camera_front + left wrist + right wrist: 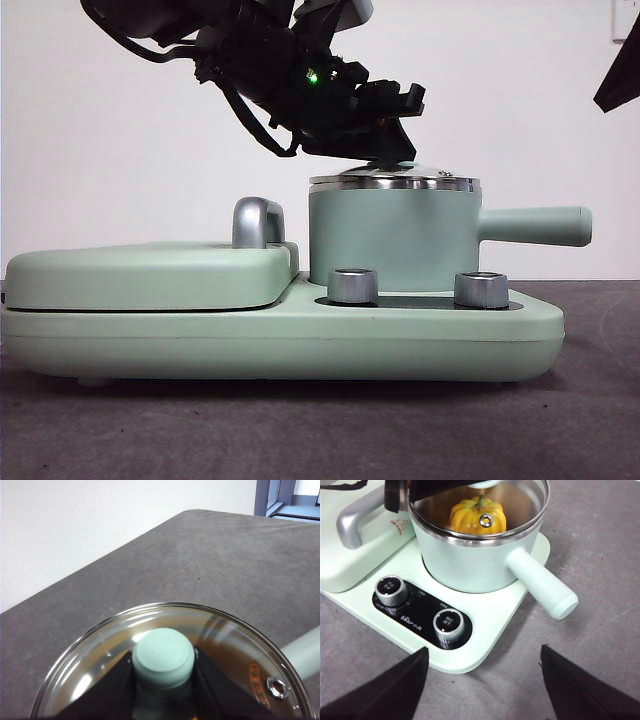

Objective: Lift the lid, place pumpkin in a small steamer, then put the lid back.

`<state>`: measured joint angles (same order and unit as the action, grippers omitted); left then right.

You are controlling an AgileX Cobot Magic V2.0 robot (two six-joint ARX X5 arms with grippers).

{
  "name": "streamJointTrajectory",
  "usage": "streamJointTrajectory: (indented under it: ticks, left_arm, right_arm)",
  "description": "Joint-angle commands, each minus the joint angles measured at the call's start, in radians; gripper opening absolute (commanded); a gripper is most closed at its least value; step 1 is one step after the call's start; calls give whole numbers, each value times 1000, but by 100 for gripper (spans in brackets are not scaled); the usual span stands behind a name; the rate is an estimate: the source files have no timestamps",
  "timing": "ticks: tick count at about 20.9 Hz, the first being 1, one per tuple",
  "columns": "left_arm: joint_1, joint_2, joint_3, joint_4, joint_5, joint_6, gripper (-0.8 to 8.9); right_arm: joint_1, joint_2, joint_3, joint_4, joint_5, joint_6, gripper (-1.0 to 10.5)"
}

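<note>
Pinching the mint knob (pixel 163 656), the left gripper (pixel 164 680) holds the lid (pixel 175 645) over the pot (pixel 392 240) at the cooker's (pixel 280 335) right end, so it can be seated squarely. The pumpkin (pixel 477 515) is seen inside the pot. The right gripper (pixel 482 680) is spread, parked clear.

We see a dark grey, felt-like tabletop (pixel 210 565) with a rounded corner, set against a plain white wall (pixel 120 150). Beyond that corner stands a blue-grey window frame (pixel 270 495). The light is soft and even throughout.
</note>
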<state>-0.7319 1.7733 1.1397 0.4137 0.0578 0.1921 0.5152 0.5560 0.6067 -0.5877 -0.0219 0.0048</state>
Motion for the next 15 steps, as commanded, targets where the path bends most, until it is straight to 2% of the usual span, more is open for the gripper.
streamJointTrajectory:
  ticks: [1,11,15]
  left_arm:
    - [-9,19,29,0,-6,13,11]
    - [-15,19,39,-67,-48,13,11]
    - [-16,19,82,-140,-48,8,11]
  right_arm:
    - [6,5,3,10,5,10,344]
    - [6,5,3,10,5,10,344]
    - [6,5,3,9,5,10,344]
